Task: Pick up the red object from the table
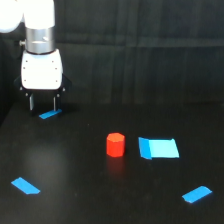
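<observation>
Small red-orange stubby block (115,144) upright on matte black table (75,165); at ten o'clock, well apart, white gripper (43,103), fingers widely parted, empty.

Object (115,144) on table (80,200), just beside tape piece (159,148).

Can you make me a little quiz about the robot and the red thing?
1. True or false: the gripper is holding the red object.
2. How many blue tape pieces lie on the table? A) two B) four C) six
3. Fill in: the biggest blue tape piece lies just to the exterior view's ____ of the red object.

Key: 1 false, the red object sits alone on the table, away from the gripper. 2 B. 3 right.
</observation>
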Available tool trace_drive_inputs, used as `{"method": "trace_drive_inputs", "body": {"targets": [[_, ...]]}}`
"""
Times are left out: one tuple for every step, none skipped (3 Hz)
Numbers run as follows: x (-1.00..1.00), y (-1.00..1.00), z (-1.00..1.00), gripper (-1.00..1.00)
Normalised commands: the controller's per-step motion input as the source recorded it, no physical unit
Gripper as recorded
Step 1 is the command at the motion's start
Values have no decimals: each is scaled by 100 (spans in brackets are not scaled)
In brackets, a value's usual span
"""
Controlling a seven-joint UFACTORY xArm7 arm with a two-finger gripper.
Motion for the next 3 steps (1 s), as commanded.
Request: {"method": "trace_drive_inputs", "body": {"targets": [[7,-2,-6,99],[44,-19,-6,97],[95,-51,21,100]]}}
